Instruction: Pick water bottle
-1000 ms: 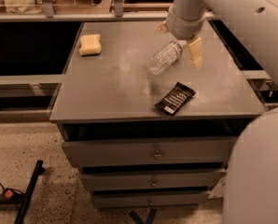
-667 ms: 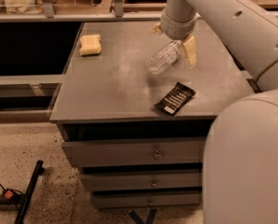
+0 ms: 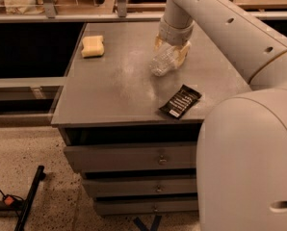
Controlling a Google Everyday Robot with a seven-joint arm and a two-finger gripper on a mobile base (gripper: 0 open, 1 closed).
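**Camera view: end effector at the bottle**

End effector [image 3: 171, 51] is right over the bottle [image 3: 162, 64], toward the back of the worktop [image 3: 114, 90]. Can't tell if it's clamped on or not. Black wrapper [image 3: 180, 101] sits near the front edge.

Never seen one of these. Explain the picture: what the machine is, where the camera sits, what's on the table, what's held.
The pale grey bulk on the right is a robot's arm, ending in a gripper. There is one camera, looking down from above; where it is mounted is unknown. On the grey drawer cabinet lie a yellow sponge, a black wrapper and a clear bottle. The gripper sits at the tilted bottle; whether it grips it cannot be told.
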